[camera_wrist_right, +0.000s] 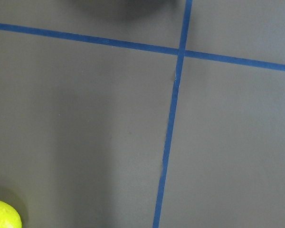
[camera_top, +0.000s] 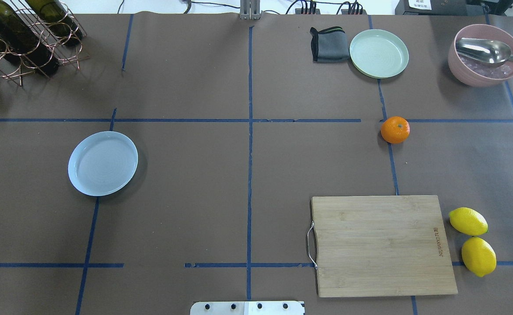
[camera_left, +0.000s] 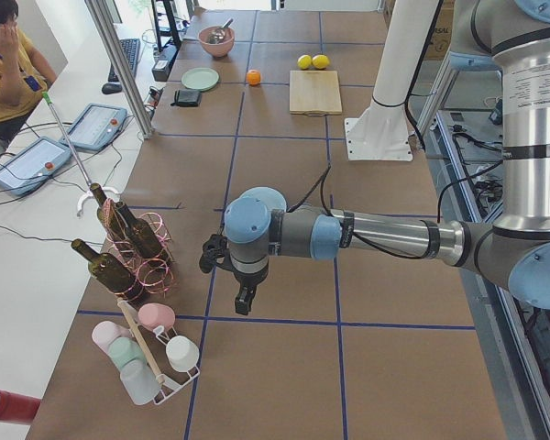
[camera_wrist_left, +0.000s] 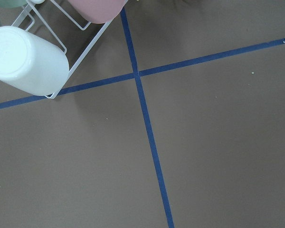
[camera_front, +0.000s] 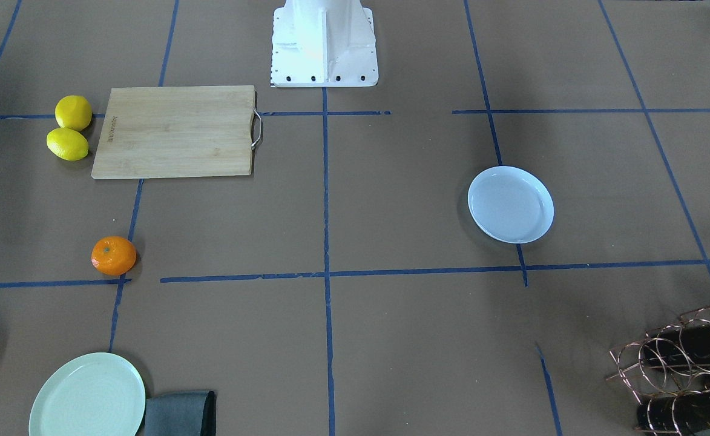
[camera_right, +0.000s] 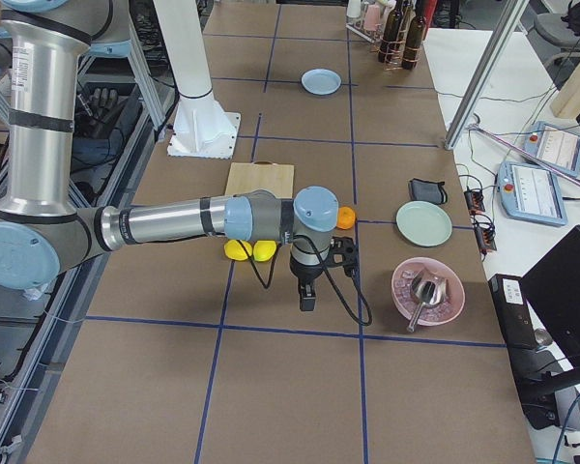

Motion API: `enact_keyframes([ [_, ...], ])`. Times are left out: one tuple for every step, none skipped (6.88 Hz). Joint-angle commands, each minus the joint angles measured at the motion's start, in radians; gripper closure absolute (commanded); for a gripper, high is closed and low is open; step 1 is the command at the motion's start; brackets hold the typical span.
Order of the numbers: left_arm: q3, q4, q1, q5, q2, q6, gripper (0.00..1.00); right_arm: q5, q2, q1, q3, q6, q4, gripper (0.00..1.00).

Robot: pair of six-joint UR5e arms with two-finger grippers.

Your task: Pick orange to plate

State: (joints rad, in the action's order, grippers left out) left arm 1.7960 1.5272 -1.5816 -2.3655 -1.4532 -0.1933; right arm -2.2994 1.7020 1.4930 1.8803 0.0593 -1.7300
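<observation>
1. The right end effector [camera_right: 307, 298] is the one closer to the orange [camera_top: 395, 130]. If it closes off centre, the round fruit will likely roll away across the worktop [camera_top: 247, 175].
2. The orange lies on the right half, towards the far side, touching nothing. The mint plate [camera_top: 378, 53] sits near it, just beyond, so the fruit could end up on the wrong dish.
3. The lemons [camera_top: 468, 221] lie at the near right and could be mistaken for the target.
4. The plate [camera_top: 102, 163] sits well apart on the left half. The long carry or hand-over risks a slip, and a release from too high may bounce the orange over the shallow rim.
5. The right end effector hangs over bare worktop beside the lemons. I cannot tell how far its fingers are spread, and nothing shows held.
6. The left end effector [camera_left: 242, 307] hangs at the far left near the bottle rack [camera_left: 133, 243]. I cannot tell its opening either.
</observation>
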Motion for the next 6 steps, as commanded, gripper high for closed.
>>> enact_keyframes([
  [0.011,-0.001,-0.001,0.011,-0.003,0.000,0.00,-0.003,-0.004,-0.013,-0.001,-0.004,0.001,0.00],
  [0.016,0.001,-0.002,0.002,-0.001,0.000,0.00,-0.003,-0.007,-0.026,0.003,-0.001,0.001,0.00],
  [0.007,0.010,0.002,0.021,-0.012,0.003,0.00,-0.002,-0.048,-0.043,0.002,-0.007,0.001,0.00],
  [0.011,0.031,0.000,0.091,-0.066,0.003,0.00,0.006,-0.091,-0.043,0.002,-0.006,0.003,0.00],
  [0.061,0.037,0.000,0.165,-0.102,0.002,0.00,0.006,-0.116,-0.042,0.003,-0.009,0.012,0.00],
  [0.048,0.159,0.002,0.173,-0.145,0.011,0.00,0.003,-0.116,-0.042,-0.001,-0.053,0.061,0.00],
])
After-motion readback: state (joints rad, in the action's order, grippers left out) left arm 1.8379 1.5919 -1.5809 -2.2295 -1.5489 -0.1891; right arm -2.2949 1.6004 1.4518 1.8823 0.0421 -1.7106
